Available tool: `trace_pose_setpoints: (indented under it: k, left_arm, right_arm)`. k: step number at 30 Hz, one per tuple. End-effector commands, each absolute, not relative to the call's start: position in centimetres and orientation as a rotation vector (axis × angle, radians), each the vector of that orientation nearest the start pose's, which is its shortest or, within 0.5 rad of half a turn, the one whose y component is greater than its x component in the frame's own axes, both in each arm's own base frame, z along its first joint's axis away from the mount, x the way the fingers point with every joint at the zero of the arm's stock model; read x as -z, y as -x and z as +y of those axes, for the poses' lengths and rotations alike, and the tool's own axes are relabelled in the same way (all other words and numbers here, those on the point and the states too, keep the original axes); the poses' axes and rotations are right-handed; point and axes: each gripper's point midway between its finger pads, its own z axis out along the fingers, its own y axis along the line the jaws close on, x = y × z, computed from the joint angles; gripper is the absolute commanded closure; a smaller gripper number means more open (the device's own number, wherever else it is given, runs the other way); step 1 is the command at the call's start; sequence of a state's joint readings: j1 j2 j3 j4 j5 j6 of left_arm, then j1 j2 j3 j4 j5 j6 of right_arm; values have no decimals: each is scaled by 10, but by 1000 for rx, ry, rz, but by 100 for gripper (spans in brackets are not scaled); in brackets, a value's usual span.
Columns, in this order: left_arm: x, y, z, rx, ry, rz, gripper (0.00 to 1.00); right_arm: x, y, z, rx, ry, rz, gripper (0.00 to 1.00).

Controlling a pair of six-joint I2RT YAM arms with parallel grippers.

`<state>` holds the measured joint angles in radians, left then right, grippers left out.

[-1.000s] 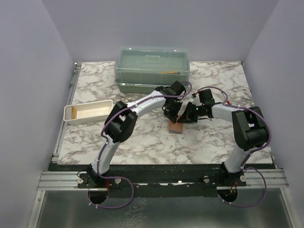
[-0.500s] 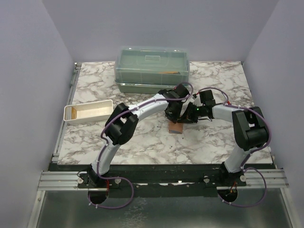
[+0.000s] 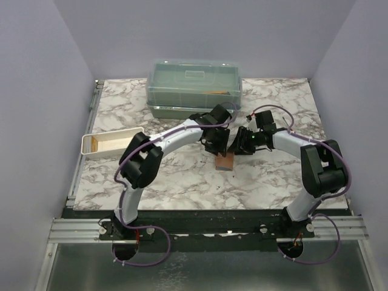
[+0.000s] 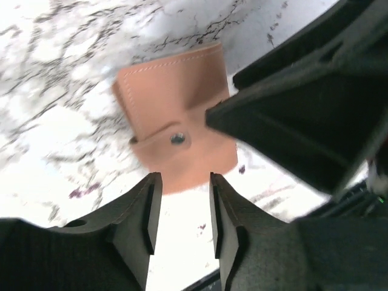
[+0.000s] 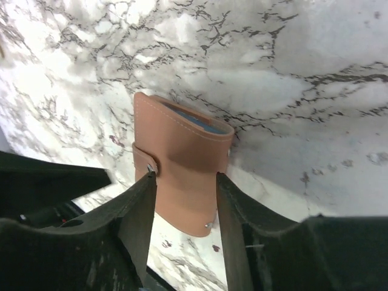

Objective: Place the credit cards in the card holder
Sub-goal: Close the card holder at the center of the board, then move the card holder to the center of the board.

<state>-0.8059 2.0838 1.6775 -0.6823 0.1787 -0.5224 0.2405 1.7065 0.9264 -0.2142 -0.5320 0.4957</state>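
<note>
Two grippers meet over the card holder [image 3: 224,162] near the middle of the table [image 3: 273,176], a white slab veined in grey and black. No writing can be read: a pale label [image 3: 194,73] on the lid of the translucent green box [image 3: 194,85] at the far edge is too small to make out. The card holder is a tan leather-look wallet lying folded on the marble, its tab fastened by a metal snap [image 4: 177,139]. In the right wrist view its mouth gapes slightly, showing a bluish edge [image 5: 203,125] inside. The left gripper [image 4: 181,179] has its jaws a narrow gap apart with nothing between them, and the card holder lies just beyond its tips. The right gripper [image 5: 183,177] has its jaws about one wallet-width apart, over the card holder's face, but whether they press it cannot be told. A long white tray [image 3: 115,142] sits well apart at the left edge. Plain pale lilac walls enclose the table.
</note>
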Motion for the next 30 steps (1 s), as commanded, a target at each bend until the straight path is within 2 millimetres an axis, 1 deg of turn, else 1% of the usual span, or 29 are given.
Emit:
trace_pose_setpoints:
  k: [1,2,3,4,5,7,10,13,15,18,21,25,28,30]
  left_arm:
    - [-143,-298,-352,763,-459,2618,54]
    - [-148,-296,-341,752,-456,2605,53]
    - [-158,-294,-331,746,-462,2578,51]
    - [-161,-293,-321,727,-459,2566,49]
    - [-164,-293,-309,709,-449,2555,47]
    - [-168,-291,-293,680,-454,2537,45]
    - [-173,-294,-268,577,-466,2506,42]
    - [-175,-302,-249,464,-461,2469,39]
    - [-173,-308,-238,400,-450,2457,39]
    - [-171,-310,-231,392,-432,2441,39]
    - [-167,-312,-223,406,-401,2424,38]
    - [-161,-313,-213,420,-370,2429,38]
    - [-159,-315,-209,437,-346,2431,37]
    - [-158,-315,-207,445,-336,2434,37]
  right_arm:
    - [-54,-320,170,-794,-74,2645,45]
    - [-53,-318,170,-786,-77,2646,40]
    - [-52,-316,170,-776,-83,2649,34]
    - [-50,-314,171,-768,-99,2656,10]
    - [-49,-313,174,-770,-109,2658,2]
    - [-46,-313,180,-774,-130,2662,0]
    - [-39,-316,188,-710,-169,2680,0]
    - [-27,-320,194,-552,-228,2728,1]
    - [-16,-319,192,-407,-299,2764,0]
    - [-5,-313,187,-144,-344,2772,0]
    - [-3,-308,193,-42,-305,2773,0]
    - [1,-298,194,138,-256,2780,0]
    - [8,-289,188,278,-215,2778,0]
    - [12,-288,183,331,-211,2774,2]
